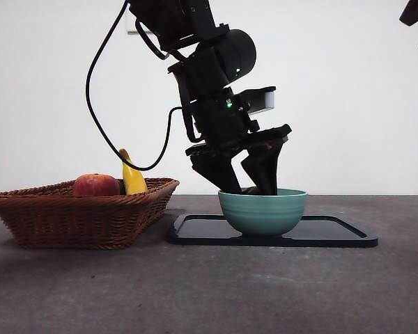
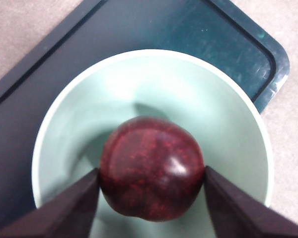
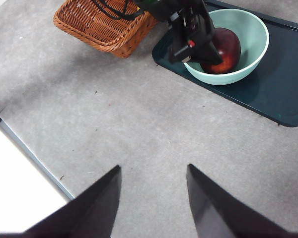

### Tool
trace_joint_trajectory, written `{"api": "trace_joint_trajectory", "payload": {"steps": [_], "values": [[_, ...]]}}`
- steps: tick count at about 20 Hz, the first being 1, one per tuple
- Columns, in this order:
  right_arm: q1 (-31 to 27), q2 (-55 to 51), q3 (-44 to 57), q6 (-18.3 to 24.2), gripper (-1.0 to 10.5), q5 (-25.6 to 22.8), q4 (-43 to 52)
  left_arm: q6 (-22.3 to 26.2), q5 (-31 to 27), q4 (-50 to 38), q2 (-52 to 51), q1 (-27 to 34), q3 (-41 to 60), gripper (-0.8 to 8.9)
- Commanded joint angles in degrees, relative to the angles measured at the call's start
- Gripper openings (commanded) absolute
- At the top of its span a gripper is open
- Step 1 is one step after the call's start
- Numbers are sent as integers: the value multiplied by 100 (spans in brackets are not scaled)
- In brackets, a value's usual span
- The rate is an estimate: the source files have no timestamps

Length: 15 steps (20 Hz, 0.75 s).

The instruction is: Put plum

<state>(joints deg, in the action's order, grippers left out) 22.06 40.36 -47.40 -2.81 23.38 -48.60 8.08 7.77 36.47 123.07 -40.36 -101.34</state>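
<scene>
— Where is the plum (image 2: 151,168)?

— Between my left gripper's (image 2: 150,186) two jaws, pressed on both sides, down inside the pale green bowl (image 2: 228,119).

— And the bowl?

— It stands on the dark tray (image 1: 334,233), just beside the wicker basket (image 1: 76,216) with a red fruit (image 1: 96,185) and a banana (image 1: 132,179).

— Your other one?

— My right gripper (image 3: 154,198) hangs above bare table (image 3: 139,129), well apart, jaws spread and holding nothing.

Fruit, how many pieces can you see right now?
3. The plum sits between the left gripper jaws inside the bowl. A red fruit and a banana lie in the basket, which may hide more.
</scene>
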Motion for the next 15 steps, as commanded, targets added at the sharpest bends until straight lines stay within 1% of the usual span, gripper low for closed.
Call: {"api": "trace_joint_trajectory", "payload": {"steps": [1,5,9,11,15], "values": [[31,35,-39,50,209,-4,52,46,7,-7,168,-52,-157,242],[31,35,-39,50,209,-4,52,44,7,-13,168,-52,-179,243],[31,33,-39,50,209,-4,50,42,9,87,157,-46,-487,243],[31,33,-39,52,209,-7,50,44,7,297,157,-44,-793,243],[31,33,-39,52,209,-98,55,17,11,1047,155,52,-1672,243]]}}
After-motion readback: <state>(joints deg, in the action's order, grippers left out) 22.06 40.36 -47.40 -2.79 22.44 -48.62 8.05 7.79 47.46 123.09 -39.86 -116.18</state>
